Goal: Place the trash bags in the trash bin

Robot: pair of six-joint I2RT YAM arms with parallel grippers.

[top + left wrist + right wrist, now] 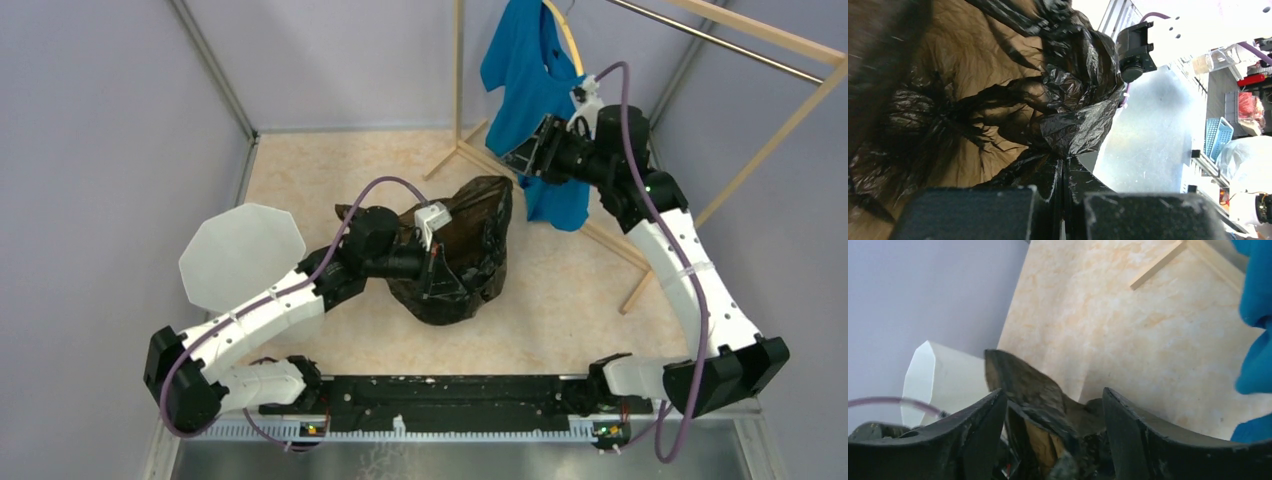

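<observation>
Top external view: trash bag [465, 245] heaped mid-frame on the desk [330, 160] — long axis runs lower left to upper right, peak pointing upper right. The left gripper [437, 265] is clamped on its plastic. The right gripper [522, 158] is spread, empty, by the blue T-shirt [525, 80]. The trash bin [240, 255] sits at left, apart from the bag — contents can't tell.

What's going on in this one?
The left gripper is shut on a fold of the black trash bag, which sits crumpled in the middle of the table. The right gripper is open and empty, raised at the back beside the hanging blue T-shirt, clear of the bag. The white trash bin stands to the left; the bag is not yet in it.
</observation>
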